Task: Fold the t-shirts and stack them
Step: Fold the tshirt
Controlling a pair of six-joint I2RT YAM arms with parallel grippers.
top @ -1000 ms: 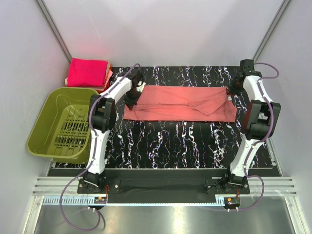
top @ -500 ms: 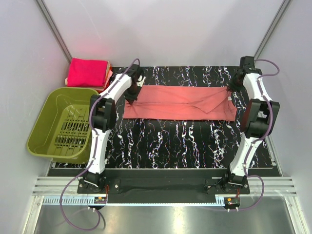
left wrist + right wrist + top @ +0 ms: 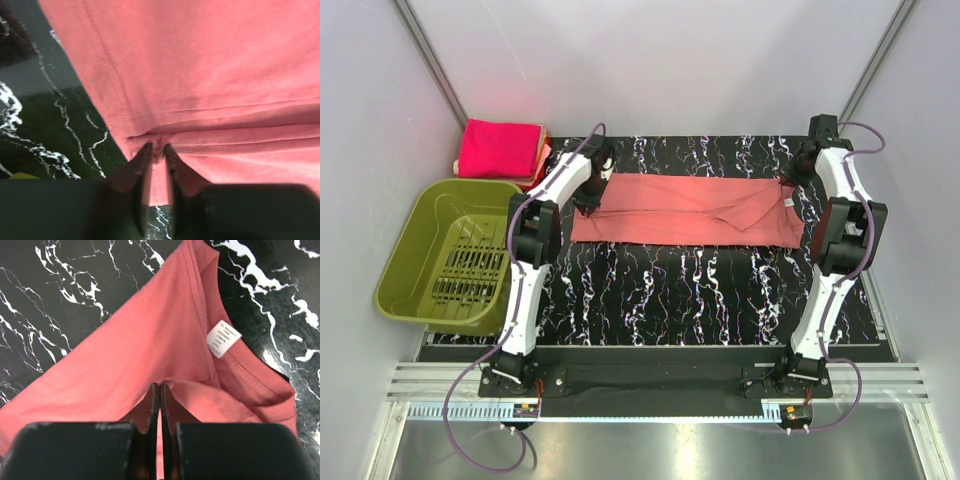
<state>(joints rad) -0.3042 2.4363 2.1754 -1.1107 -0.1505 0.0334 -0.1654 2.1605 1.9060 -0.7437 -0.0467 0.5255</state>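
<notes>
A large salmon-coral t-shirt lies folded into a long strip across the back of the black marbled table. My left gripper is at its left end. In the left wrist view the jaws stand a narrow gap apart, with a small pucker of the shirt's hem between the tips. My right gripper is at the right end, shut on a fold of the shirt near the collar and its white label. Folded magenta-pink t-shirts are stacked at the back left.
An olive-green plastic basket stands on the table's left end, below the magenta stack. Grey walls close in the back and both sides. The black marbled tabletop stretches between the shirt and the arm bases.
Both grippers have moved toward the back, dragging the shirt's ends and pulling the strip straighter. The left jaws, shut before, now stand slightly apart.
</notes>
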